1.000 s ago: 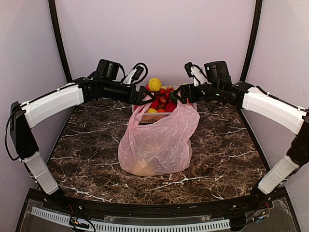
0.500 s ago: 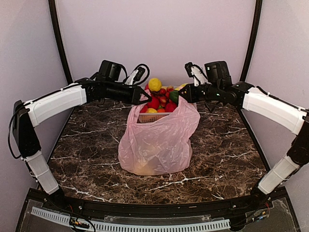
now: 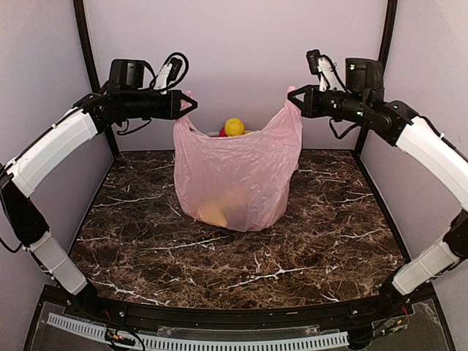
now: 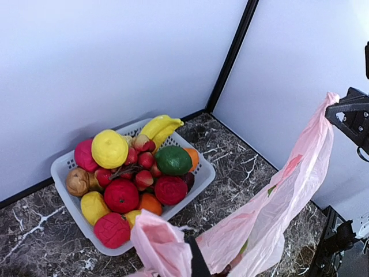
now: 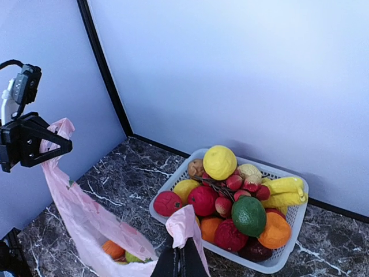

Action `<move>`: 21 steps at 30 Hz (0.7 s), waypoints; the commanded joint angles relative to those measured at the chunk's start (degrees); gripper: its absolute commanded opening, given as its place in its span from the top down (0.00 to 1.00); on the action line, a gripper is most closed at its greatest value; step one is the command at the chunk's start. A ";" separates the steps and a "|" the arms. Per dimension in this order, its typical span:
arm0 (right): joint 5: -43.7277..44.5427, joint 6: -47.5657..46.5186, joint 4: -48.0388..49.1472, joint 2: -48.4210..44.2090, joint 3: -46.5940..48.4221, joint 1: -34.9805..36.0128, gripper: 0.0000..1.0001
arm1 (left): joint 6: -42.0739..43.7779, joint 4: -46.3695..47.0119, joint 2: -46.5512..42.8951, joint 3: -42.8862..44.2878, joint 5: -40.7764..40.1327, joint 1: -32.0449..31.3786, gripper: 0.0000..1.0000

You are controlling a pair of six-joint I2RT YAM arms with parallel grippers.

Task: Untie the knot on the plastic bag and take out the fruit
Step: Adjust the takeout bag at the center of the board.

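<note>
The pink plastic bag (image 3: 232, 172) hangs stretched between my two raised grippers, its bottom lifted clear of the marble table (image 3: 336, 227). My left gripper (image 3: 191, 104) is shut on the left handle (image 4: 161, 242). On the other side, my right gripper (image 3: 291, 101) is shut on the right handle (image 5: 193, 222). No knot shows; the two handles are held apart and the bag's mouth gapes. Inside the bag lie fruit: an orange one (image 5: 112, 249) and a green one (image 5: 134, 257), with a yellowish shape (image 3: 218, 212) showing through the film.
Behind the bag stands a white basket (image 4: 203, 175) heaped with toy fruit, a yellow one (image 3: 234, 126) on top. The back wall and black corner posts (image 3: 89, 58) stand close behind both arms.
Both grippers shut on the bag's handles, then rose and moved apart. The bag went from standing on the table to lifted and stretched wide.
</note>
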 commanded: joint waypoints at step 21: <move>-33.07 7.58 1.90 -18.43 -32.21 3.92 0.54 | -8.97 18.93 -29.42 -48.91 7.41 0.82 0.48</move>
